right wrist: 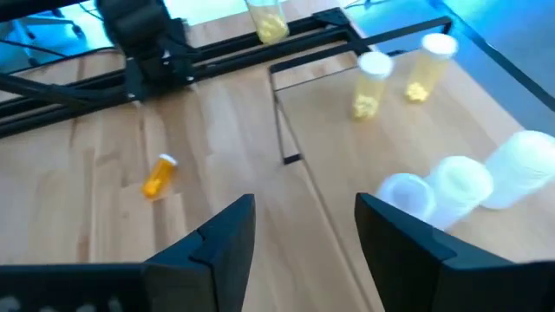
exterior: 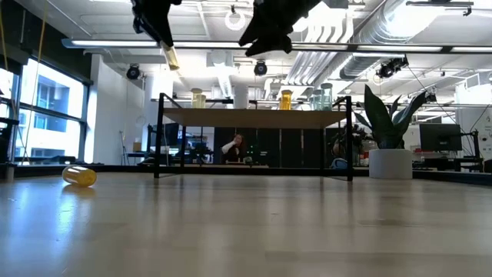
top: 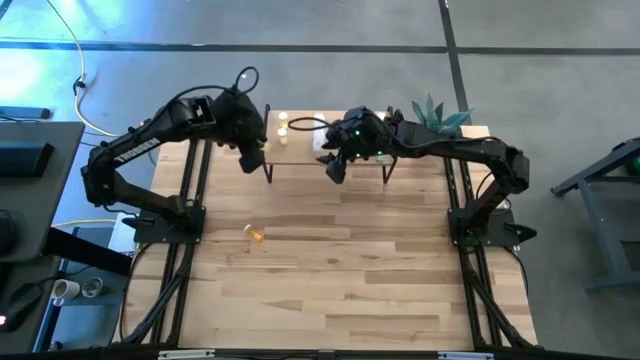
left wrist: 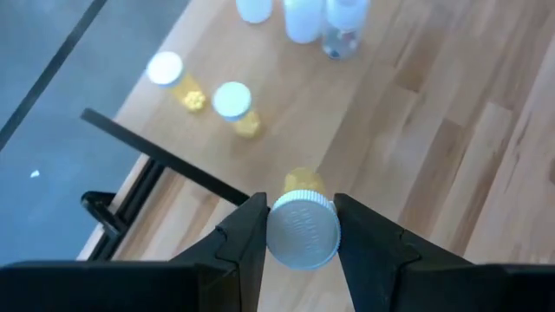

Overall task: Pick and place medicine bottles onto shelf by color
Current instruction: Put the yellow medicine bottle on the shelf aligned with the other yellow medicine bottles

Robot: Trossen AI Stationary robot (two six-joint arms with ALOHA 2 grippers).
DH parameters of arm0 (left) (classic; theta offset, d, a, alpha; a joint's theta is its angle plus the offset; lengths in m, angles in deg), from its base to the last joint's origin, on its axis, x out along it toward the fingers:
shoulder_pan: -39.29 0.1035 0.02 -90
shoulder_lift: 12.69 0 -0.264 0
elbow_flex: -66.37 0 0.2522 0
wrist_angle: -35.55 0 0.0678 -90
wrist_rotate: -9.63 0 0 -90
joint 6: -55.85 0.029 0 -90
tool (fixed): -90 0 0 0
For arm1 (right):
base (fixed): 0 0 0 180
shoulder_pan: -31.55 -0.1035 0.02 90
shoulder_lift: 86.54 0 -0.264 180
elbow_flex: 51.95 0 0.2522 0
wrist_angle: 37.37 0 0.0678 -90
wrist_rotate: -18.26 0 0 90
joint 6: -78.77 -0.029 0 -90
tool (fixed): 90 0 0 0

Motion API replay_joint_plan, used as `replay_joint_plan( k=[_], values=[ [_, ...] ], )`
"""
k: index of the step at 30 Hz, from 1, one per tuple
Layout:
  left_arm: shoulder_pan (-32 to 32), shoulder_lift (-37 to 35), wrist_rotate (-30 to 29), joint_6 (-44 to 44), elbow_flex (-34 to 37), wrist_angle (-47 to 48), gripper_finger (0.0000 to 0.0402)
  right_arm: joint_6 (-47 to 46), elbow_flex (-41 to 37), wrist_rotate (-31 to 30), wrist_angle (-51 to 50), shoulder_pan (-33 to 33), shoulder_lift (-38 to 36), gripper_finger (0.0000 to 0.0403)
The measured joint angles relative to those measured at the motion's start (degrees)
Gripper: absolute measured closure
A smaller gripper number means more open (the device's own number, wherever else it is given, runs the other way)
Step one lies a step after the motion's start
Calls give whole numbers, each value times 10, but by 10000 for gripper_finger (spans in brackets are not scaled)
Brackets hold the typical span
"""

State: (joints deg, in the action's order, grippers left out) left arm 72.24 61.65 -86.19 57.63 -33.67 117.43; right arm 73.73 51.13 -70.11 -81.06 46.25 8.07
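Lowering the left gripper point(left wrist: 299, 227), clenched on a yellow bottle point(left wrist: 302, 227), upright beside the two yellow bottles point(left wrist: 232, 106) on the shelf point(top: 300, 150) seems best; right gripper point(right wrist: 305, 227) hangs released

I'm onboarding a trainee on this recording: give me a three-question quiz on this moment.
1. True or false: the left gripper is shut on a yellow bottle with a white cap.
2. The orange bottle on the table is: A) standing upright, B) lying on its side, C) on the shelf.
3. Fill in: the right gripper is open and holds ____.

Key: 1 true. 2 B. 3 nothing.
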Motion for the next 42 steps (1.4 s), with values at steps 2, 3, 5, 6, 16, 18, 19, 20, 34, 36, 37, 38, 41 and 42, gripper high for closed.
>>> replay_joint_plan(
  k=[2, 3, 5, 6, 16, 18, 19, 20, 34, 36, 37, 38, 41, 42],
  values=[
    [6, 6, 0, -4, -17, 8, 287, 1, 0, 0, -2, 9, 0, 213],
    [9, 11, 0, -10, -26, 12, 287, 1, 0, 0, -4, 13, 0, 213],
    [14, 22, 2, -20, -41, 17, 287, 1, 0, 0, -7, 20, 0, 213],
    [17, 28, 4, -24, -47, 17, 287, 1, 0, 0, -8, 24, 0, 213],
    [19, 105, 39, -46, -81, 24, 287, 2, 0, 1, -12, 48, 0, 213],
    [19, 120, 40, -46, -81, 24, 287, 2, 0, 1, -12, 50, 0, 213],
    [19, 128, 39, -46, -81, 24, 287, 2, 0, 1, -12, 50, 0, 213],
    [19, 135, 40, -46, -81, 24, 287, 3, 0, 1, -12, 51, 0, 213],
    [19, 211, 38, -11, -81, 24, 287, 11, 0, 1, -12, 52, 0, 213],
    [20, 215, 38, -11, -81, 24, 287, 11, 0, 1, -12, 52, 0, 213],
    [20, 216, 38, -11, -81, 24, 287, 10, 0, 1, -12, 52, 0, 213],
    [20, 216, 37, -11, -81, 24, 287, 10, 0, 1, -12, 52, 0, 213],
    [21, 216, 31, -1, -81, 24, 287, 10, 0, 1, -12, 52, 0, 213],
    [20, 216, 27, 0, -81, 24, 287, 11, 0, 1, -12, 52, 0, 213]
  ],
)
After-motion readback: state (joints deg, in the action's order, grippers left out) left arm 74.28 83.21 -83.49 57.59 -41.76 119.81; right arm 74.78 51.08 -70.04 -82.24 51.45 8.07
